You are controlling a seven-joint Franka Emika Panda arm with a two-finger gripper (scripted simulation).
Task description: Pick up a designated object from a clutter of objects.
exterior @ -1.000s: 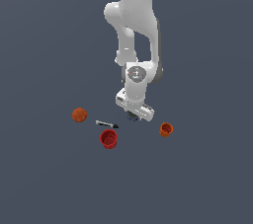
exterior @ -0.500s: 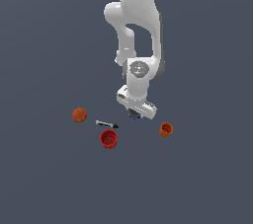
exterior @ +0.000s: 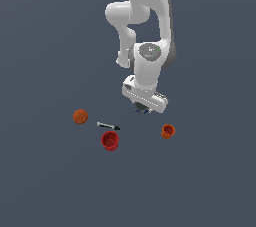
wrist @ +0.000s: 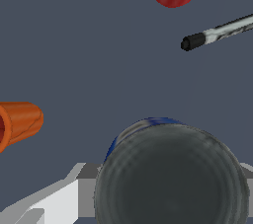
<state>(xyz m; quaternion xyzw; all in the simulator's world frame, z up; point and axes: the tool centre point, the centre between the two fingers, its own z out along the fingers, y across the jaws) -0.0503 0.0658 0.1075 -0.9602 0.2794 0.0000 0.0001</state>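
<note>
The claw (exterior: 143, 109) is carrying the dark can (wrist: 170, 173) up between its fingers; the can fills the lower middle and right of the wrist view

No readable text, label, brand, number or sign anywhere in either view. Checked the short dark grey round can with a blue band (wrist: 170, 173): only a blurred, mottled grey top, no lettering. Checked the thin black-and-white stick (wrist: 220, 32): speckled grey marks along the shaft, too blurred to read as letters. Plain surfaces on the red cup (exterior: 110, 140), the small orange cup (exterior: 168, 131) and the orange ball (exterior: 80, 116). Nothing printed on the white robot arm (exterior: 147, 66) either, apart from a tiny green dot on its grey joint cap, not legible as a sign.
</note>
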